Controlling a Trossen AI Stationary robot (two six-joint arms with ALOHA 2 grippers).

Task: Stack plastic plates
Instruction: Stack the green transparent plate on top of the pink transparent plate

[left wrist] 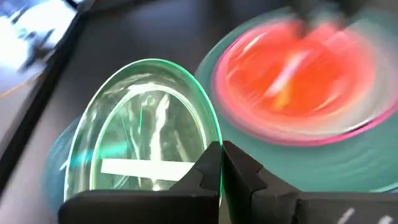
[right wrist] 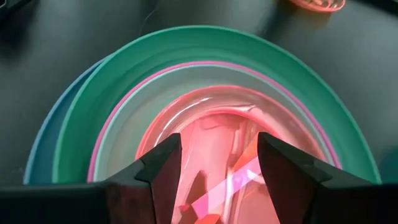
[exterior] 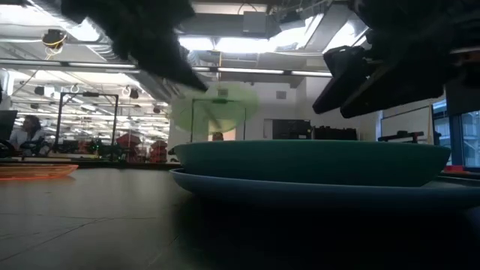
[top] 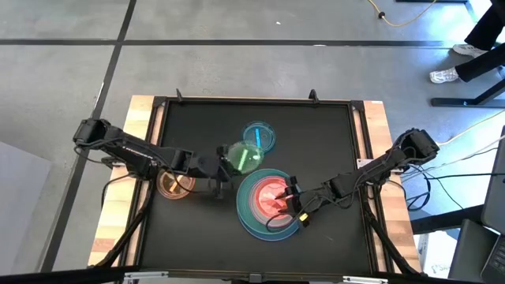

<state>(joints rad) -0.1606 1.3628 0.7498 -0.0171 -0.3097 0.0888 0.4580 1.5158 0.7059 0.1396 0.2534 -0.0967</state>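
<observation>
Green translucent small plate (left wrist: 146, 124) is pinched by your left gripper (top: 223, 165) just beside the teal-bottomed stack (top: 251, 223); carry it over and release while the half-open right gripper (right wrist: 217, 158) hovers above.

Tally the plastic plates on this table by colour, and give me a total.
Blue: 2, large blue plate and small blue plate
Teal: 1, teal plate
Pink: 2, large pink plate and small pink plate
Pale: 1, pale plate
Green: 1, green plate
Orange: 1, orange plate
Total: 8

Open mat left of the plate stack (top: 267, 207); right gripper (top: 289, 195) hovering over it, blocking the top
</observation>
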